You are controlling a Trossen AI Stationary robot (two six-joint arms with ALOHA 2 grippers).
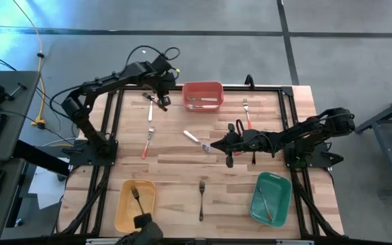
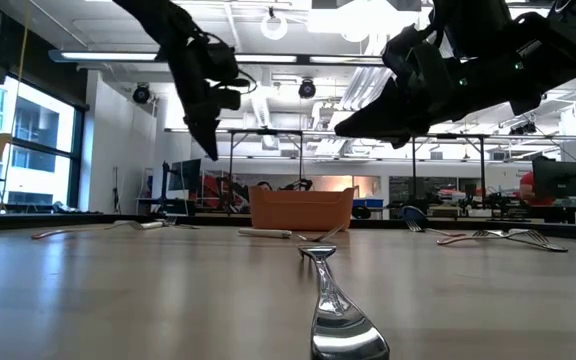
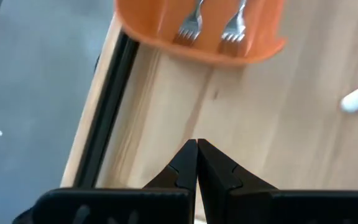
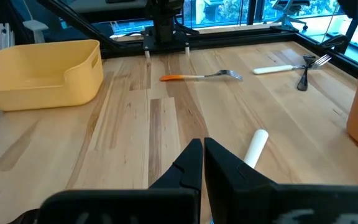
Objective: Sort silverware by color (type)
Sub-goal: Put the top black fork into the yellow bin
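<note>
- Left gripper point(image 1: 165, 101): hangs above the far-left part of the tabletop point(image 1: 175, 167), just beside the red bin point(image 1: 203, 96). Its jaws are pressed together with nothing between them, as the left wrist view shows.
- Right gripper point(image 1: 213, 145): reaches toward mid-table, close to the white-handled piece point(image 1: 196, 139). Its jaws are likewise closed and empty; in its wrist view the white handle point(image 4: 255, 147) lies just beside the fingers, not in them.
- Silverware, sorted: two forks point(image 3: 216, 22) lie in the red bin, one black-handled fork point(image 1: 135, 195) in the yellow bin point(image 1: 135, 204), and at least one piece in the green bin point(image 1: 271, 197).
- Silverware, loose: a red-handled fork point(image 1: 148, 141) on the left, two pieces crossing near the left gripper point(image 1: 154, 100), a red-handled fork point(image 1: 246, 111) right of the red bin, and a dark-handled fork point(image 1: 201, 196) between the near bins.
- Judgement: the bins appear assigned by handle colour; the right arm seems placed to take the white piece, but must open first.
</note>
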